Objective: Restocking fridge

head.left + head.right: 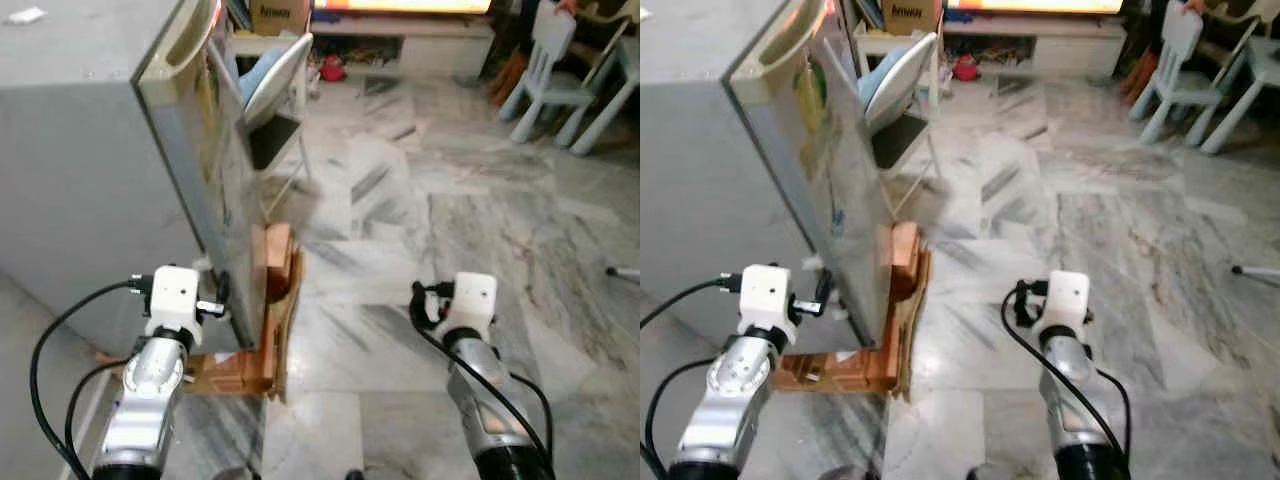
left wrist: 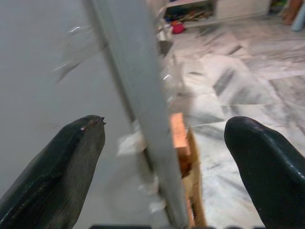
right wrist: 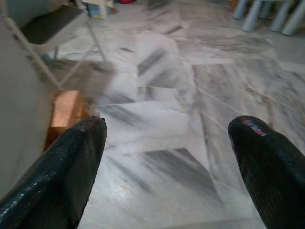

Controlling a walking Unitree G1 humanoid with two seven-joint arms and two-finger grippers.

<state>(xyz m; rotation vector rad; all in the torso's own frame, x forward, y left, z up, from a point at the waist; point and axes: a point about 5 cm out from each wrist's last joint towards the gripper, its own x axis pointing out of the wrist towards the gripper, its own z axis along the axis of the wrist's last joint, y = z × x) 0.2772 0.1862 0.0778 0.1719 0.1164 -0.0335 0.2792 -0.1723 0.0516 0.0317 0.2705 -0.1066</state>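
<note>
Here, at far left, the grey fridge stands on a wooden base, its door seen edge-on. The left gripper is spread wide, fingers released, straddling the door's side edge without clamping it. Behind the door a folding chair stands near. Further right, the right gripper hangs parted and empty above bare marble floor. The risk, as I judge it: the smooth thin edge could slip from the fingers on closing, or the swinging door could strike the chair.
</note>
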